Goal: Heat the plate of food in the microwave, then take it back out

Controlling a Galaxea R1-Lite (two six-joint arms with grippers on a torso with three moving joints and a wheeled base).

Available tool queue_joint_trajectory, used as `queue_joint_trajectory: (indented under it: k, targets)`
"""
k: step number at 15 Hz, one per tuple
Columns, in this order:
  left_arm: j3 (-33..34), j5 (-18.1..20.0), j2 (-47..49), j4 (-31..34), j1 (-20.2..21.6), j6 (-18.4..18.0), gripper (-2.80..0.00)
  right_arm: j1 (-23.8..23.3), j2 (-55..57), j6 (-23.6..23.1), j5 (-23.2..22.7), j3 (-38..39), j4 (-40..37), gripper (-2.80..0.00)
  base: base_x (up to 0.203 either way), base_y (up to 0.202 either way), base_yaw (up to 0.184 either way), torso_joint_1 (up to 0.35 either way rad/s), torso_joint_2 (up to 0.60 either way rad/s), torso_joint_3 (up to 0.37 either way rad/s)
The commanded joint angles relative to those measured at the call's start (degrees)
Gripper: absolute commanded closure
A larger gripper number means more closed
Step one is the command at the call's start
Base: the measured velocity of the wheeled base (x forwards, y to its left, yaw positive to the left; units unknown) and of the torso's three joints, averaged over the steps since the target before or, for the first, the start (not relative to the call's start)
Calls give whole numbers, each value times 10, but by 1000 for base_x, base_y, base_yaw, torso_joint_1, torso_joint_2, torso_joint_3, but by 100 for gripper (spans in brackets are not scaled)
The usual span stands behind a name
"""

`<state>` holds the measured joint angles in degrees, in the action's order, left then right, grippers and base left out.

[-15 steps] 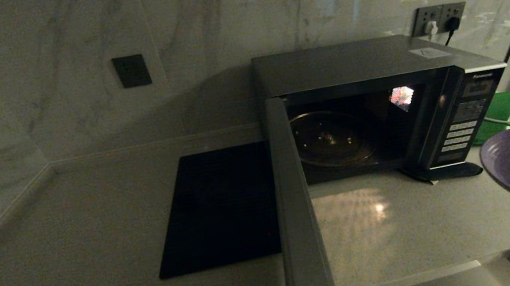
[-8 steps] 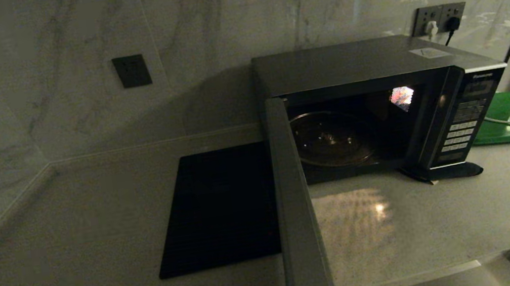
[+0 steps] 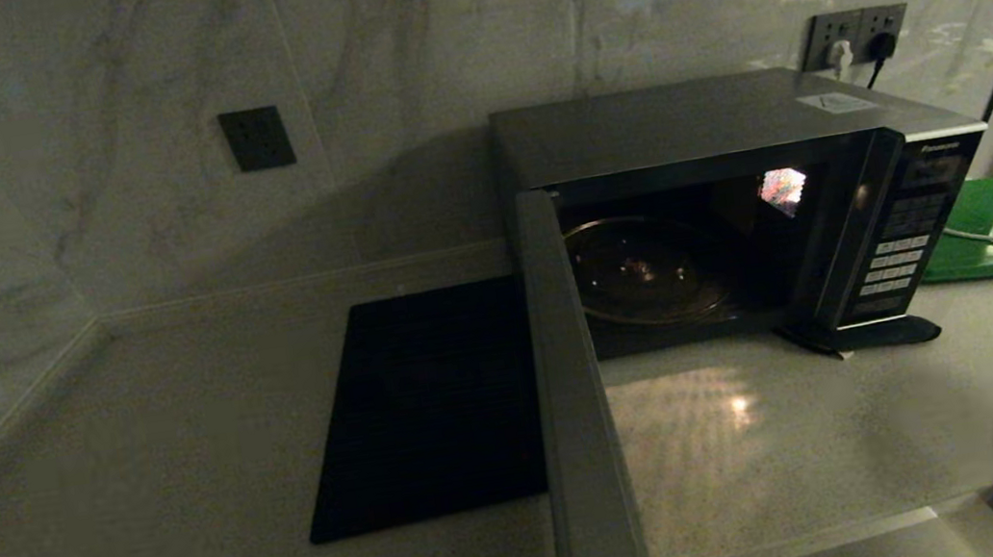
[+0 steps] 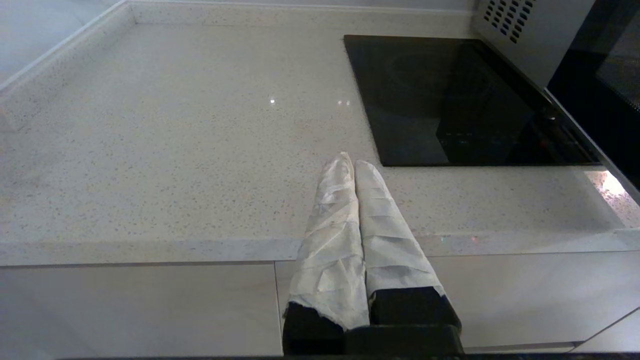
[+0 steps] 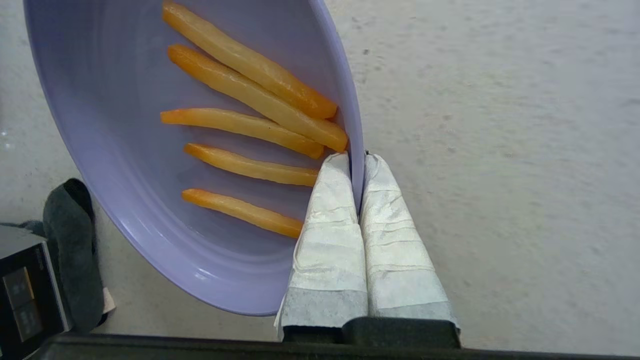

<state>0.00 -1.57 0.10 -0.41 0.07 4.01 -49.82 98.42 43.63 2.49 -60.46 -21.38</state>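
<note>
Plate (image 5: pixel 150 150) hangs pinched by its rim in the right gripper (image 5: pixel 357 162), jaws clamped tight on the edge, fries (image 5: pixel 250 115) lying loose inside. It sits at the counter's right, well clear of the microwave (image 3: pixel 740 215), whose door (image 3: pixel 572 404) stands open. Best carried level and set down gently on bare counter (image 5: pixel 500 125). Left gripper (image 4: pixel 350 165) idles closed and empty over the counter edge.

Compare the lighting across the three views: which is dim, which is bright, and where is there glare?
Head view: dim overall, with the microwave lamp's glare patch on the counter. Left wrist view: evenly bright, small specks of glare on the counter. Right wrist view: bright and sharp on the plate and fries.
</note>
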Motion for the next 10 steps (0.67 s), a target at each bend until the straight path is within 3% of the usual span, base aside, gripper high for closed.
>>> queue_joint_trajectory:
  k: [1, 10]
  targets:
    - [0, -1, 0, 0, 0, 0, 0, 0, 39, 2, -4, -8, -1, 0, 0, 0, 0, 0, 0, 0]
    - [0, -1, 0, 0, 0, 0, 0, 1, 89, -5, -29, -29, -1, 0, 0, 0, 0, 0, 0, 0]
